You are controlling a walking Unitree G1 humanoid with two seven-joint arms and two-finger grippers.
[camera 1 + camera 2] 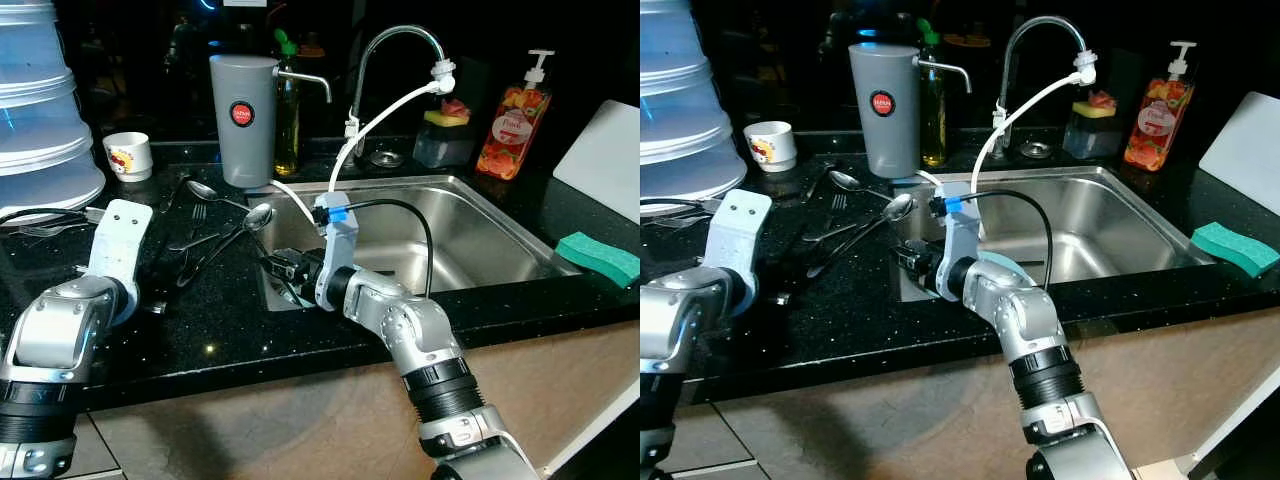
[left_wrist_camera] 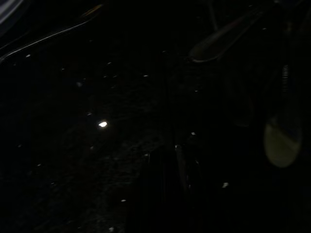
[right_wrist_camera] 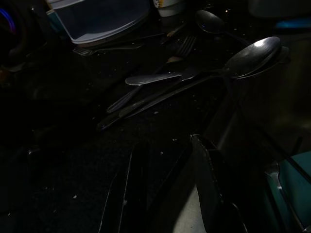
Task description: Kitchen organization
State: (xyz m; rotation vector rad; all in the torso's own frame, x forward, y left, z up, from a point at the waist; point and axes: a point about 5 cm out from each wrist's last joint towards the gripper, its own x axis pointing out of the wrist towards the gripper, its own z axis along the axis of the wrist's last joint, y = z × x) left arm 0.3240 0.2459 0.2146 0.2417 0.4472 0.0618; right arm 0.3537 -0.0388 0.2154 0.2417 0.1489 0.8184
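Several pieces of cutlery lie in a loose heap on the black counter left of the sink. Among them are a large spoon, a smaller spoon and a fork. My right gripper hovers low at the sink's left rim and points at the heap. Its two black fingers stand apart with nothing between them, a short way from the handles. My left arm moves over the counter at the left of the cutlery. Its wrist view is almost black.
A steel sink with a faucet lies to the right. A grey jug, a bottle and a cup stand behind the cutlery. Stacked white containers stand far left. A soap bottle and a green sponge are at the right.
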